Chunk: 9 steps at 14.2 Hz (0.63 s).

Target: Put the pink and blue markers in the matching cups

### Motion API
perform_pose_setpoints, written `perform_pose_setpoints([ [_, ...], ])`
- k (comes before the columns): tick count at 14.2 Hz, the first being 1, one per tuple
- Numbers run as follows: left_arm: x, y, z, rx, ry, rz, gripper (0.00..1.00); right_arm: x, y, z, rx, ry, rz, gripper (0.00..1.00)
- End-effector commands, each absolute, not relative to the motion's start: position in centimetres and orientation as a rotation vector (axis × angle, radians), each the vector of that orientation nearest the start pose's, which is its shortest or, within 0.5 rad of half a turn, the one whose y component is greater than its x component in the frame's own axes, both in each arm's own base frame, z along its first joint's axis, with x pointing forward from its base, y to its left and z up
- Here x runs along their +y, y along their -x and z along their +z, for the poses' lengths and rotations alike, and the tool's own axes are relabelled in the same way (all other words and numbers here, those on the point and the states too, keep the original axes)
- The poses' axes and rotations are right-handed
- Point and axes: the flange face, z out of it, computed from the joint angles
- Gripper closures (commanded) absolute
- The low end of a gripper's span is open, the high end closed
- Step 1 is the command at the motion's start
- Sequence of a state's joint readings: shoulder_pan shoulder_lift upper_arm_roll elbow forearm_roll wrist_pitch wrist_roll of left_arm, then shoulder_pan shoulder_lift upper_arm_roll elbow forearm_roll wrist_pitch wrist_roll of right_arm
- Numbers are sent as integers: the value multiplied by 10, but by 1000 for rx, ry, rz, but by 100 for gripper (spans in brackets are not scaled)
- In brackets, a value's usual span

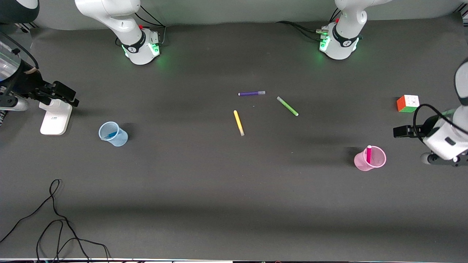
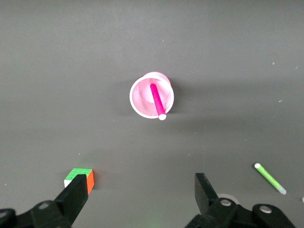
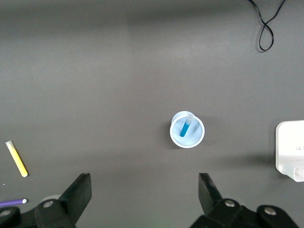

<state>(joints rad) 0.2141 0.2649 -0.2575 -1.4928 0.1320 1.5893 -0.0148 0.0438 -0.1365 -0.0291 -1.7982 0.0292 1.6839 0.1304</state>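
Observation:
The pale pink cup (image 1: 376, 162) stands upright toward the left arm's end of the table, with the hot pink marker (image 1: 368, 154) leaning inside it. In the left wrist view the pink marker (image 2: 156, 100) rests in the cup (image 2: 141, 97). The pale blue cup (image 1: 119, 138) stands toward the right arm's end with the blue marker (image 1: 109, 136) inside; the right wrist view shows that marker (image 3: 184, 129) in the cup (image 3: 197, 134). My left gripper (image 1: 401, 131) (image 2: 141, 190) is open and empty, up over the table beside the pink cup. My right gripper (image 1: 63, 94) (image 3: 144, 190) is open and empty, up beside the blue cup.
Purple (image 1: 251, 93), green (image 1: 287, 106) and yellow (image 1: 238, 122) markers lie mid-table. A colour cube (image 1: 407, 103) sits near the left arm's end. A white block (image 1: 55, 117) stands near the right gripper. A black cable (image 1: 55, 223) trails along the table's near edge.

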Motion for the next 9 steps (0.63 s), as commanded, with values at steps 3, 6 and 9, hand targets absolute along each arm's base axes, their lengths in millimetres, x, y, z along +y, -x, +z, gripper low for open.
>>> perform_pose_setpoints([
  [3,-1,-570,548,0,3095,36,0,10,-524,598,142,3103,-4,0],
  [6,-9,-562,570,-4,3126,9,0,10,-525,594,140,3103,10,0],
  [9,-25,-560,589,23,3130,26,0,11,-526,592,138,3104,15,0],
])
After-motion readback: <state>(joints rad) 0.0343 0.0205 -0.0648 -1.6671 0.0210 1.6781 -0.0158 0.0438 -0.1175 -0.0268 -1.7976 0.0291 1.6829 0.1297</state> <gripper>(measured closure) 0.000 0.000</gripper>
